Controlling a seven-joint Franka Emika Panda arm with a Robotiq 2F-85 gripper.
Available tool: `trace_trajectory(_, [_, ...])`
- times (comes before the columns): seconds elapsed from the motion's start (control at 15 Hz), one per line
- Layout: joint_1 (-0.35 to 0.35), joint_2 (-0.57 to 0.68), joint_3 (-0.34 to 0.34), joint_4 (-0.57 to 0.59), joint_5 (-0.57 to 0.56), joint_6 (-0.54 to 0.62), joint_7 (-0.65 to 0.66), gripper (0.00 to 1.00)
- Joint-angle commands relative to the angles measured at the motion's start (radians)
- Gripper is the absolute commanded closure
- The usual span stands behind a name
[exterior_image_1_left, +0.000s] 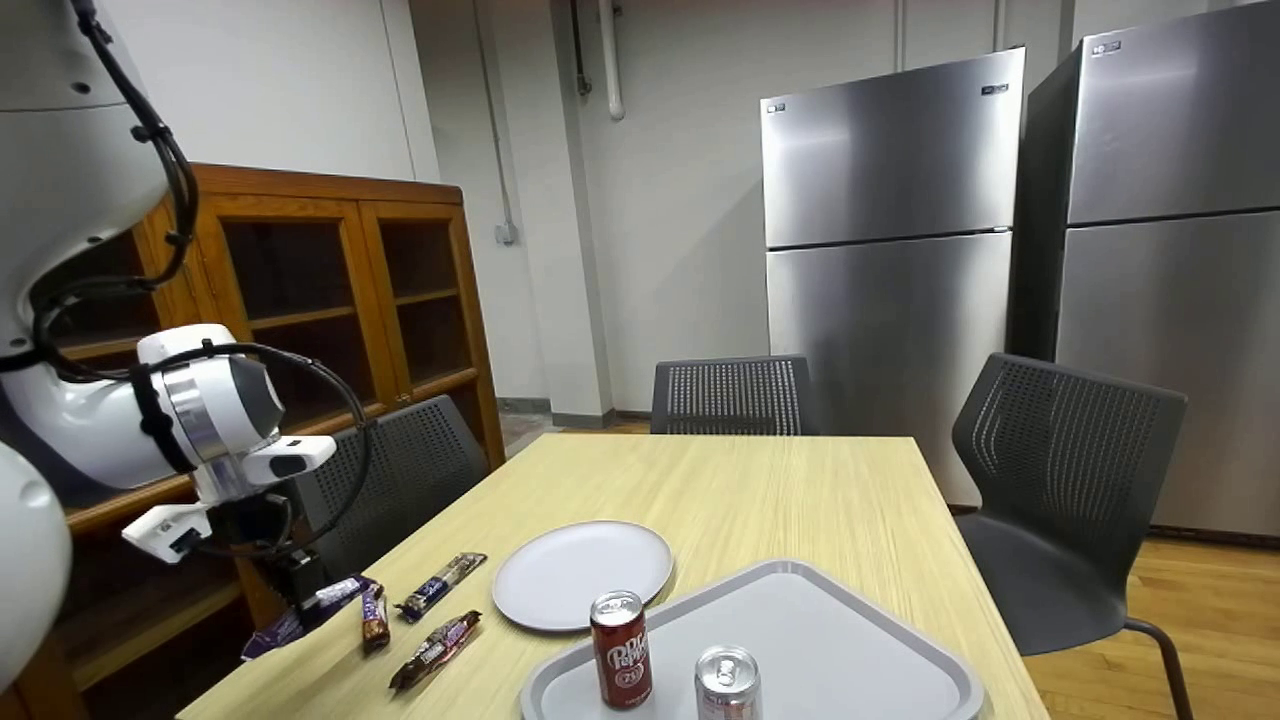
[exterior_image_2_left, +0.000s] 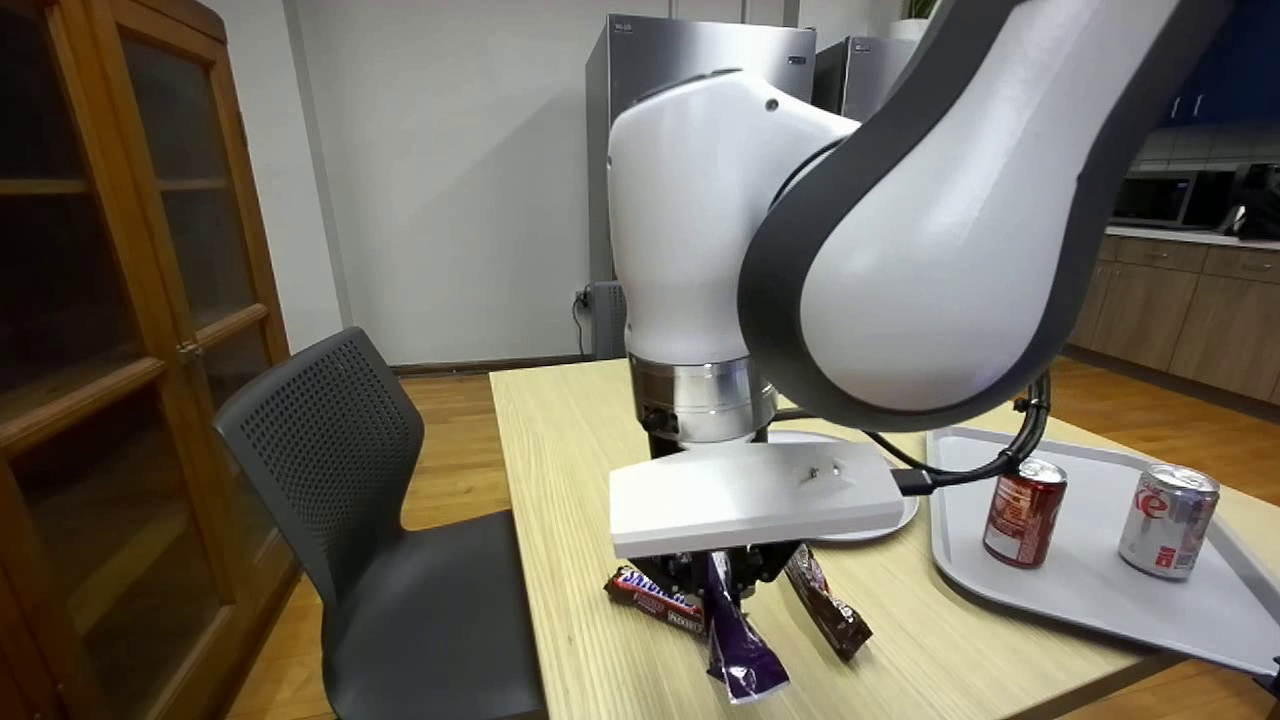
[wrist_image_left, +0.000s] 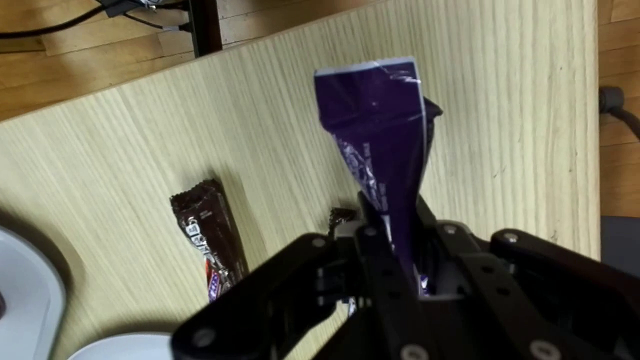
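Grab's done, I'd say: gripper is pinched tight on the purple wrapper, upper middle of the wrist view. Letting go isn't; brown bar lies ungripped, left of centre.

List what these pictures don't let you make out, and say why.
Purple-wrapped bar, wrist view: the gripper hides its pinched middle; its smallest print is too small to read reliably.
Cabinet, both exterior views: its contents are lost behind dark glass.
Plant, in an exterior view: cut off by the top edge.
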Motion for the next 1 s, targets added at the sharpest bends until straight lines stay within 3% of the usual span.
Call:
trace_trajectory(0.0, [0.009, 0.029, 0.005, 0.008, -0.035, 0.041, -0.091, 0.96])
trace_trajectory(0.53, [0.046, 0.094, -0.013, 0.027, -0.025, 0.092, -0.323, 0.96])
trace_trajectory(0.93, [0.083, 0.127, -0.041, 0.042, -0.021, 0.09, -0.381, 0.96])
